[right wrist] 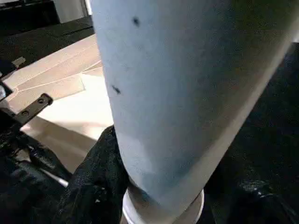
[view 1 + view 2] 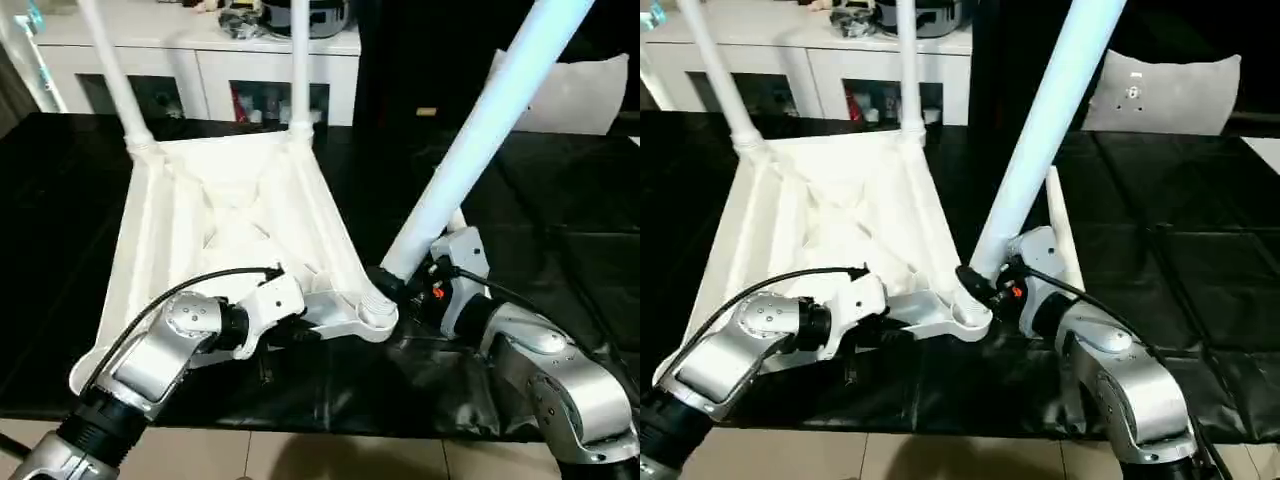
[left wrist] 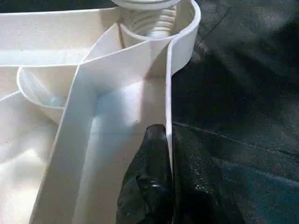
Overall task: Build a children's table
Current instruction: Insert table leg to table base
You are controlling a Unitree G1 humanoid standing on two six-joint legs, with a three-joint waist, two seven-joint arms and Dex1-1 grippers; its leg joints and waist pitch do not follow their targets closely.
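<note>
Two claws, each clamped: your right gripper (image 2: 985, 285) grips a tilted leg (image 2: 1045, 130) at its base, just above the near corner socket (image 2: 965, 315); your left gripper (image 3: 156, 154) pinches the upturned tabletop (image 2: 230, 215) rim beside that socket.

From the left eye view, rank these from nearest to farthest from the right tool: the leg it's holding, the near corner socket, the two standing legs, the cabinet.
1. Held leg: in the right tool itself, leaning right.
2. Near socket: just left of the tool.
3. Two standing legs: far end of the tabletop.
4. Cabinet: behind the table.
</note>
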